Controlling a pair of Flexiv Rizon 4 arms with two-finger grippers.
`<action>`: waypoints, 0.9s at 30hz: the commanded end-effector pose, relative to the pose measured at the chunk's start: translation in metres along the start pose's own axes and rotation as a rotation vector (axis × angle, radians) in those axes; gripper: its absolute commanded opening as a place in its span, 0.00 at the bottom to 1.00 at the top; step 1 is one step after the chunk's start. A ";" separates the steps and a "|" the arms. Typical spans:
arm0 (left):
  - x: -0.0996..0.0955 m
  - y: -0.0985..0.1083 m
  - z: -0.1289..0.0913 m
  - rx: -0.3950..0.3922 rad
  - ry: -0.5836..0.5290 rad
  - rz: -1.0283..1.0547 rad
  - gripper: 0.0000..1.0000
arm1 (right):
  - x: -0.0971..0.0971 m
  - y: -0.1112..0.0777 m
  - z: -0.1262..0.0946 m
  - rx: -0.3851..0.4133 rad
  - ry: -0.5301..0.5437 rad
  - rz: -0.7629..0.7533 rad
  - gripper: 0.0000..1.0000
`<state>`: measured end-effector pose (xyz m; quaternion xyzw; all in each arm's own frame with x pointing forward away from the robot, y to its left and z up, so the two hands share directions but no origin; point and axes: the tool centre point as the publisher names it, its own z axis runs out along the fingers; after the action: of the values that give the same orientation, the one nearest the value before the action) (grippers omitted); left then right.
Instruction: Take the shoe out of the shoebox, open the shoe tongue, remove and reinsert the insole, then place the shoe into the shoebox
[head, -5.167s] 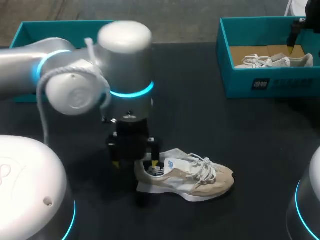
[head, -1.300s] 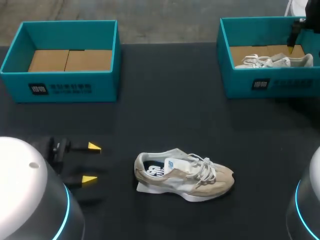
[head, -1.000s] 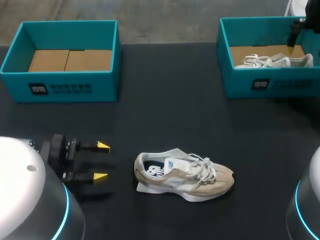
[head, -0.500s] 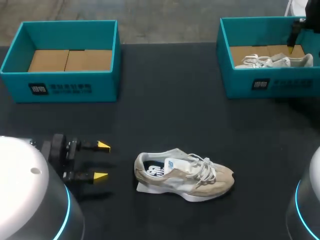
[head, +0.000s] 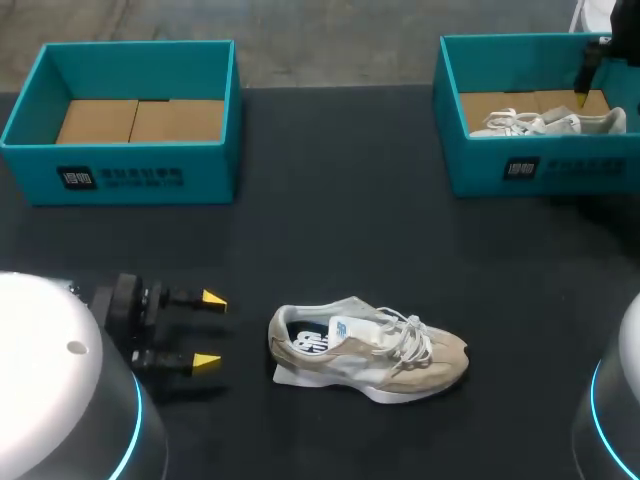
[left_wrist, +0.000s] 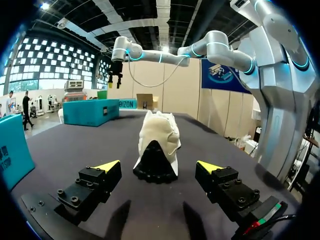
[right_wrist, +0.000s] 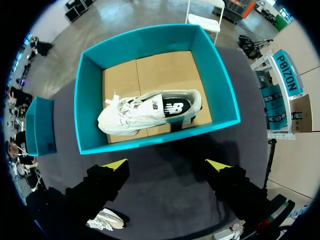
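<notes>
Head view | beige shoe (head: 370, 350) upright, insole (head: 312, 343) seated inside | left hand (head: 210, 330) released | right hand (right_wrist: 167, 163) released

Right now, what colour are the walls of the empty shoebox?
Teal; the empty shoebox shows best in the head view.

The left gripper (head: 210, 330) lies level and low at the left, fingers spread wide. The right gripper (right_wrist: 166, 164), fingers likewise apart, seems to point straight down.
</notes>
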<state>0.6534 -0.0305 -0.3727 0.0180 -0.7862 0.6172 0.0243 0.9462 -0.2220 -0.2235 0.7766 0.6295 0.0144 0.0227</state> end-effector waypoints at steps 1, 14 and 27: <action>-0.002 0.006 0.014 0.005 -0.004 0.011 1.00 | 0.000 0.000 0.000 0.000 -0.002 0.002 1.00; 0.005 0.014 0.033 0.051 0.015 0.021 1.00 | 0.000 0.000 0.000 0.000 -0.002 0.002 1.00; 0.004 0.022 0.038 0.061 -0.005 0.000 1.00 | 0.000 0.000 0.000 0.000 -0.002 0.002 1.00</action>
<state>0.6492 -0.0576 -0.3979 0.0194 -0.7687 0.6388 0.0244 0.9461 -0.2221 -0.2235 0.7766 0.6294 0.0144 0.0227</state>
